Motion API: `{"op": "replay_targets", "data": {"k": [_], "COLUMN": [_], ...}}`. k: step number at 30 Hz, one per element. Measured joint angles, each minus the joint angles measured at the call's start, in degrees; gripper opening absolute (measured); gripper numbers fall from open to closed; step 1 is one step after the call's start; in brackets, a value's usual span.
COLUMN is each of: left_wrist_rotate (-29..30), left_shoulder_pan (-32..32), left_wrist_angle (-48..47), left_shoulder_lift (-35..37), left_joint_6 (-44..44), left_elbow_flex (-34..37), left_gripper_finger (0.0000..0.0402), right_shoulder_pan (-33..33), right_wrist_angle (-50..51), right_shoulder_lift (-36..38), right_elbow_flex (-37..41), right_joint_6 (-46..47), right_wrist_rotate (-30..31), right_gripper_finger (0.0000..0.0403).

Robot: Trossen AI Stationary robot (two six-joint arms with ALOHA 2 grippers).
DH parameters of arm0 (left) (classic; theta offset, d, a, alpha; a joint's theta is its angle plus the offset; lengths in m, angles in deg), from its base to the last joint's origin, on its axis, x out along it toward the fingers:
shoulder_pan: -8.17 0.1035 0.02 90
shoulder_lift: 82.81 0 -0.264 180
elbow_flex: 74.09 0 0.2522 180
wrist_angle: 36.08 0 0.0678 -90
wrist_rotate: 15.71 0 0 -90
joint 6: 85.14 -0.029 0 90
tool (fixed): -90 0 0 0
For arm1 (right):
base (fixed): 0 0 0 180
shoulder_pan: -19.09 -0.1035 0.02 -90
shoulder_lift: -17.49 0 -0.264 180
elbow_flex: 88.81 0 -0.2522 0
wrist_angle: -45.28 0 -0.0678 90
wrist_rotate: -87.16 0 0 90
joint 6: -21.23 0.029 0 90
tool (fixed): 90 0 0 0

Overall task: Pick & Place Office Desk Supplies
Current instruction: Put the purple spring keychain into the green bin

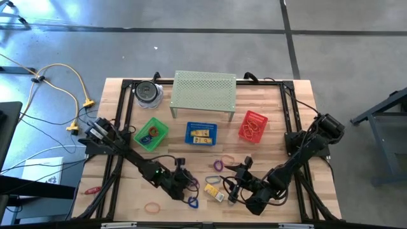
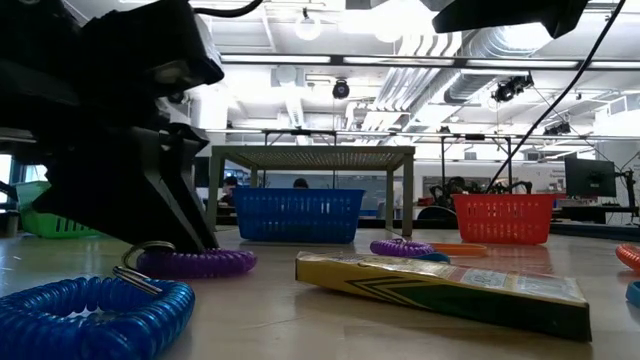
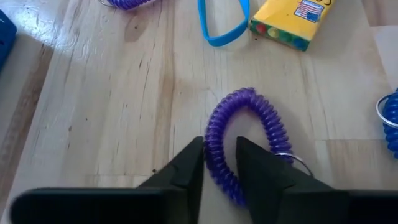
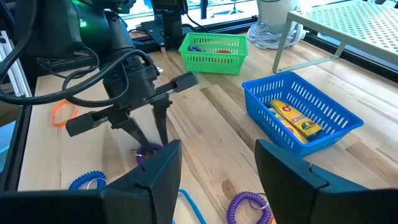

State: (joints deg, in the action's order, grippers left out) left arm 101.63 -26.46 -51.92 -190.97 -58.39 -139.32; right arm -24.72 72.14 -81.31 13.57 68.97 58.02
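A purple coil loop (image 3: 239, 124) with a metal ring (image 3: 292, 163) lies on the wooden table (image 1: 280, 146), near the front edge. My left gripper (image 3: 221, 168) slants down onto it, closing on one side of the loop. A blue coil loop (image 2: 90, 310), a yellow crayon box (image 2: 440, 285) and a blue band (image 3: 222, 28) lie close by. My right gripper (image 4: 214, 174) hangs open above the table to the right of these, with nothing between its fingers. A second purple coil loop (image 2: 403, 247) lies farther back. My left gripper is closing on one side strand of the purple coil loop (image 3: 217, 149) between its two fingers (image 3: 189, 165). The fingers slant down from the table's left and near side and stand across the strand. The loop lies flat on the table, its other side and metal ring free beside the fingers.
A green basket (image 1: 151, 133), a blue basket (image 1: 201, 133) holding crayon boxes and a red basket (image 1: 253, 126) stand in a row mid-table. Behind them is a pale green perforated shelf (image 1: 203, 95). An orange band lies near the front left.
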Motion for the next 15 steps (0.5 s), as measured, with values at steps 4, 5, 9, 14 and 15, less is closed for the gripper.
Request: {"op": "replay_targets", "data": {"k": [4, 5, 9, 14, 15], "left_wrist_rotate": [0.5, 0.7, 2.1, 6.2, 7.5], "left_shoulder_pan": [-0.2, -0.2, -0.9, -2.8, -3.3], "left_wrist_angle": [-0.1, -0.1, 0.0, 2.9, 2.7], "left_shoulder_lift": [0.0, 0.0, -0.1, 0.9, 1.4], "left_joint_6": [-0.6, -1.2, -1.5, -2.1, -2.1], "left_elbow_flex": [0.0, 0.0, 0.1, 0.4, 0.4], "left_gripper_finger": [0.0026, 0.0017, 0.0012, 0.001, 0.0009], "right_shoulder_pan": [0.0, 0.0, 0.0, 0.0, 0.0], "right_wrist_angle": [0.0, 0.0, 0.0, 0.0, 0.0], "right_shoulder_lift": [0.0, 0.0, 0.0, 0.0, 0.0], "right_elbow_flex": [0.0, 0.0, 0.0, 0.0, 0.0], "right_joint_6": [0.0, 0.0, 0.0, 0.0, 0.0], "right_wrist_rotate": [0.0, 0.0, 0.0, 0.0, 0.0], "right_gripper_finger": [0.0193, 0.0193, 0.0193, 0.0193, 0.0193]}}
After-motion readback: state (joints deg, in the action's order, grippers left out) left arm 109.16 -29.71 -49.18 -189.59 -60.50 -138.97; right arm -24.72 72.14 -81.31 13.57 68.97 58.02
